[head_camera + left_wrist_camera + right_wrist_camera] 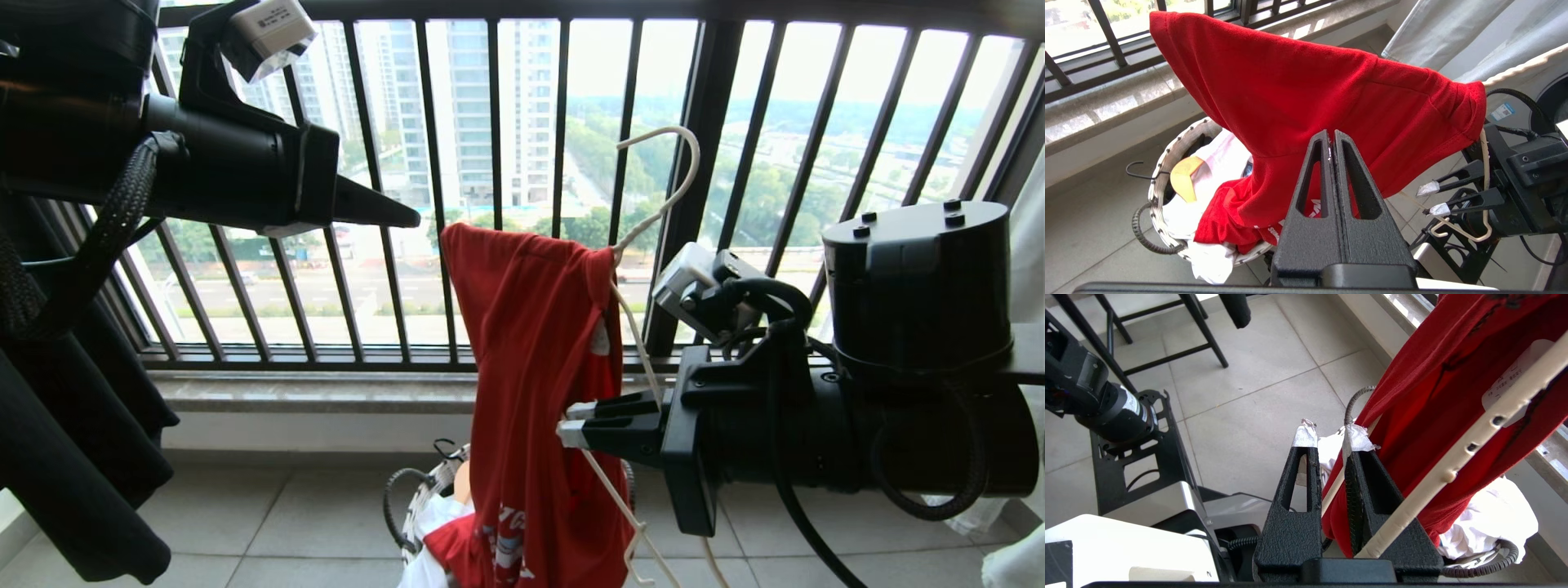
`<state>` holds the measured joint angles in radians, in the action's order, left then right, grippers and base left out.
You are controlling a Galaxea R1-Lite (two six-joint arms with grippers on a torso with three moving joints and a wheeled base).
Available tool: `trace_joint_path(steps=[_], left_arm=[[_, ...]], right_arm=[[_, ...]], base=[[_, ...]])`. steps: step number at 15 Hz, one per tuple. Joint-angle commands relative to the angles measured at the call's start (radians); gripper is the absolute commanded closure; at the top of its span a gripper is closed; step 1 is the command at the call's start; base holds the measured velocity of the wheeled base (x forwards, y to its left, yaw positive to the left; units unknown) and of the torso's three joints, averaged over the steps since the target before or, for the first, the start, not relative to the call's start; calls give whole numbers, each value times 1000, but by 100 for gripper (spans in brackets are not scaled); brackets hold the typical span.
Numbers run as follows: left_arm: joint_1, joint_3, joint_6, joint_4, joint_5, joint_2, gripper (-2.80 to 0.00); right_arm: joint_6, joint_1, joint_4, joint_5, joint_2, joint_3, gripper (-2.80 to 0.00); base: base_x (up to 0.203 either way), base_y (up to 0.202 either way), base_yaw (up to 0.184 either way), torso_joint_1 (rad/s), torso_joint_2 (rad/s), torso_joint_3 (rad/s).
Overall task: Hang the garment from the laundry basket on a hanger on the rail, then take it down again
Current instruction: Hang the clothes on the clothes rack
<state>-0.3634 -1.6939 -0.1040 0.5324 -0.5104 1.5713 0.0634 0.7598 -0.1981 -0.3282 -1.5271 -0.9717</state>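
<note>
- The right gripper point(571, 423), jaws nearly closed, clamps a thin arm of the hanger point(645, 359).
- The left gripper point(400, 216), jaws pressed together and empty, hovers beside the garment point(531, 367).
- The hanger stands tilted, hook up and long axis steep; the garment drapes from it down into the laundry basket point(420, 498) on the floor.
- The white lettering is only partly legible.

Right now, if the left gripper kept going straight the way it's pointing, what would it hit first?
Most likely the red T-shirt: the left gripper, shut and empty, points at the cloth draped over the hanger. How far off it is, I can't tell.
</note>
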Motion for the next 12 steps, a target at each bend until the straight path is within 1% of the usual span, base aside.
trace_joint_path(steps=[1, 2, 3, 4, 5, 6, 7, 8, 10, 12], left_arm=[[7, -27, 31, 108, -54, -9, 0], [7, -51, 51, 169, -98, -22, 0], [6, -81, 67, 237, -127, -24, 0], [6, -114, 102, 317, -143, -22, 0], [6, -141, 153, 390, -156, -21, 0], [5, -157, 189, 449, -171, -26, 0], [4, -176, 216, 506, -188, -41, 0], [-1, -196, 236, 558, -201, -53, 0], [-20, -218, 264, 613, -207, -53, 0], [-29, -222, 279, 635, -206, -56, 0]], right_arm=[[28, -23, -1, -78, -21, -5, 0], [45, -28, -1, -100, -22, 1, 0], [60, -41, -1, -118, -27, 3, 0], [93, -55, -1, -151, -36, 3, 0], [120, -59, -1, -179, -47, -3, 0], [151, -59, -1, -205, -51, -4, 0], [178, -59, -1, -229, -58, -4, 0], [186, -59, -1, -254, -65, -4, 0], [187, -56, -1, -295, -68, -22, 0], [188, -40, -1, -305, -81, -25, 0]], base=[[0, 0, 0, 0, 0, 0], [0, 0, 0, 0, 0, 0], [0, 0, 0, 0, 0, 0], [0, 0, 0, 0, 0, 0], [0, 0, 0, 0, 0, 0], [0, 0, 0, 0, 0, 0], [0, 0, 0, 0, 0, 0], [0, 0, 0, 0, 0, 0], [0, 0, 0, 0, 0, 0], [0, 0, 0, 0, 0, 0]])
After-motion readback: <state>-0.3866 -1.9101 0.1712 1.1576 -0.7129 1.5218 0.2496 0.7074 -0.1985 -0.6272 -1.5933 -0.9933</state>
